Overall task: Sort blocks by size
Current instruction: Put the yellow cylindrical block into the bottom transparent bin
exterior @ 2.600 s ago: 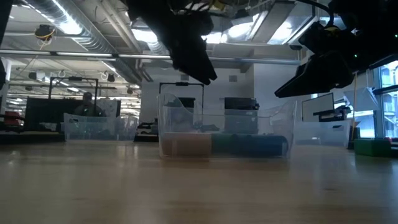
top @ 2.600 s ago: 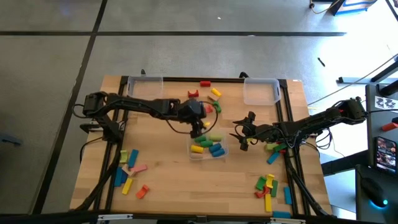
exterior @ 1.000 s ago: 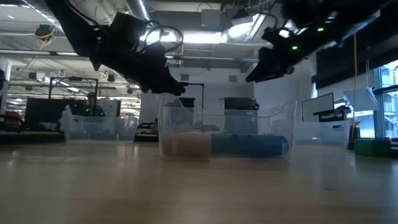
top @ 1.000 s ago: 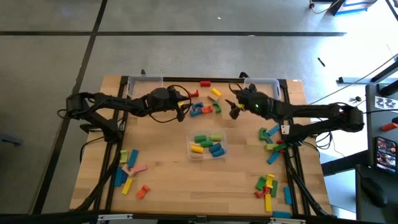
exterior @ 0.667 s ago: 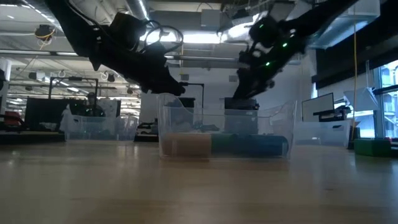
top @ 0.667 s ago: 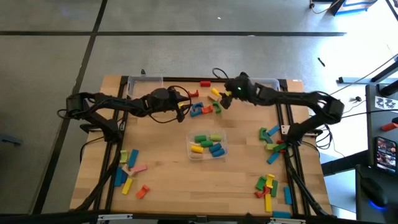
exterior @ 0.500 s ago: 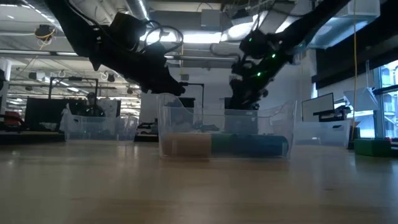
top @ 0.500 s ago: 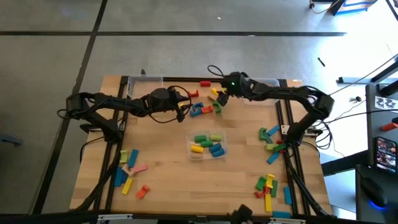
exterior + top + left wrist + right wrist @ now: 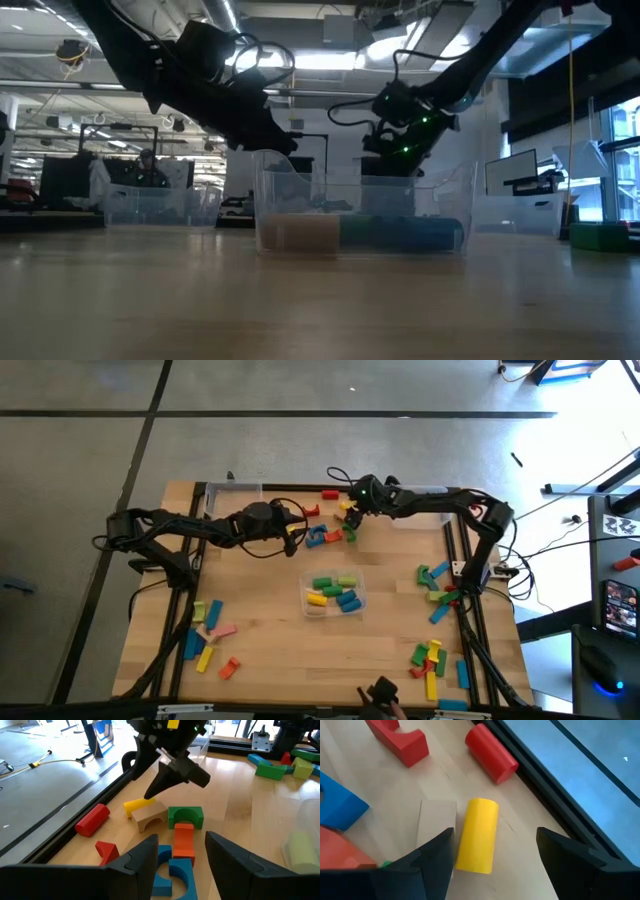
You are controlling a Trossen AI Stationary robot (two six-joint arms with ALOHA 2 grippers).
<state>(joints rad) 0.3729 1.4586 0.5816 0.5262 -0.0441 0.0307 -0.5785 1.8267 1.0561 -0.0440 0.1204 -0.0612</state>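
Observation:
Several blocks lie in a cluster at the far middle of the table: a yellow cylinder (image 9: 479, 834), a plain wooden arch (image 9: 150, 818), a green arch (image 9: 185, 815), an orange block (image 9: 184, 839), a blue arch (image 9: 172, 869), a red cylinder (image 9: 491, 754) and a red arch (image 9: 400, 740). My right gripper (image 9: 496, 845) (image 9: 350, 512) is open and tipped down over the yellow cylinder, one finger on each side of it. My left gripper (image 9: 182, 845) (image 9: 296, 532) hangs open just left of the cluster, above the orange block and the blue arch.
A clear bin (image 9: 335, 596) with several blocks stands mid-table. Two more clear bins (image 9: 233, 496) (image 9: 420, 506) sit at the far edge in front of a black rail (image 9: 555, 805). Loose blocks lie near left (image 9: 206, 636), at the right (image 9: 435, 584) and near right (image 9: 434, 660).
My right gripper has swung from the right of the cluster toward the table's far left, come down and tipped further downward, ending over the yellow cylinder. Its fingers have stayed open. The blocks have not moved.

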